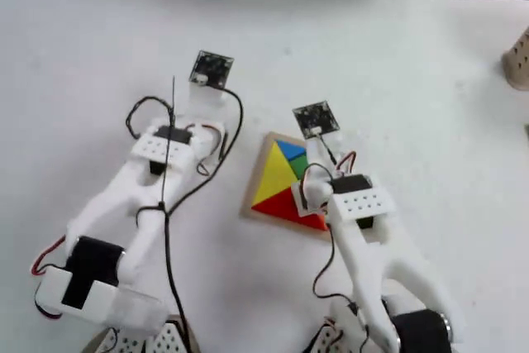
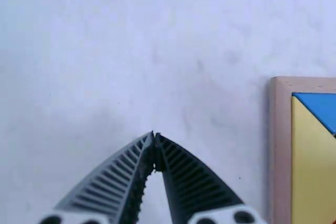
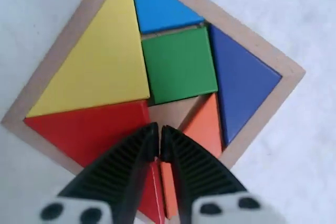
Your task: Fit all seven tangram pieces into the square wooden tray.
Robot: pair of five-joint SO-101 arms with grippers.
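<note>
Currently | left gripper (image 2: 155, 153): fully closed, empty, over table (image 2: 131, 51) just beside tray (image 2: 279, 145) | right gripper (image 3: 159, 142): fully closed, empty, above tray | yellow triangle (image 3: 100, 66), green square (image 3: 178, 64) seated inside tray.

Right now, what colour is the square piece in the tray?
The square piece is green; the right wrist view shows it best.

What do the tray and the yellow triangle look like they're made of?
The tray: likely bare light wood, from its pale tan, matte rim. The yellow triangle: probably painted wood, with flat, even colour; its core is hidden.
</note>
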